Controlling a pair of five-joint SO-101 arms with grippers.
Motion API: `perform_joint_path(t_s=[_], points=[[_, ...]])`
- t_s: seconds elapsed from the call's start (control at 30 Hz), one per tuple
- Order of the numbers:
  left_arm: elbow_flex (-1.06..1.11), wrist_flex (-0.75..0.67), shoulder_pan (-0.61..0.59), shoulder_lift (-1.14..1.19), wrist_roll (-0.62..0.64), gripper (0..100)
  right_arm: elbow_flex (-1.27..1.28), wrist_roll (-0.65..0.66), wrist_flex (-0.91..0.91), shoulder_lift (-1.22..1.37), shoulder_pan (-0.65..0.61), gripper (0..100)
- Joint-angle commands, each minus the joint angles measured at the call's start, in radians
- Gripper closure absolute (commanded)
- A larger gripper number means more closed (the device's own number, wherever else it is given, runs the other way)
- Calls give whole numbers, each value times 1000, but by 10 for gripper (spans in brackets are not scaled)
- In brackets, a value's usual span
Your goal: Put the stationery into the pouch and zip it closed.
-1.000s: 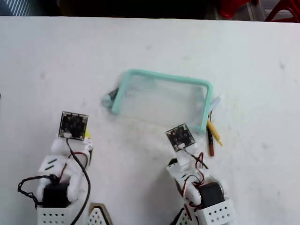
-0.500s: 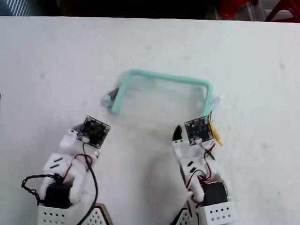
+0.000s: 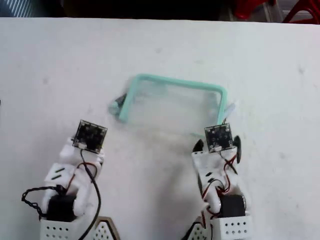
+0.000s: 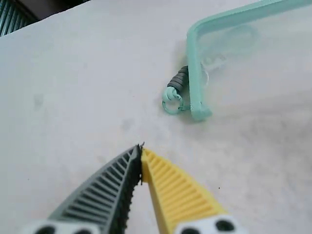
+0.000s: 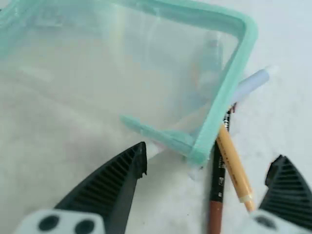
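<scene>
On the left we see the left gripper pinched shut on nothing, near the zip pull. The pouch lies flat in the middle. Our right gripper gapes wide, empty, straddling the pouch's corner and the pens touching it.

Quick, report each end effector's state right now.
Left end effector: closed, holding nothing.
Right end effector: open, empty, at the pens by the pouch corner.
</scene>
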Motion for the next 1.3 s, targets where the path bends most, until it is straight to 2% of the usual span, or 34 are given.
perform_joint_path(t_s=[0.0, 0.23, 0.47, 1.1, 1.27], points=[[-26, -11, -7, -5, 12, 976, 9, 0, -39, -5, 59, 622], [-18, -5, -4, -5, 12, 976, -15, -8, -22, -7, 59, 622], [46, -61, -8, -5, 5, 976, -15, 0, -16, -7, 67, 622], [52, -57, -7, -5, 5, 976, -5, 2, -18, -7, 68, 622], [54, -55, -5, -5, 5, 976, 8, 120, -18, -7, 61, 622]])
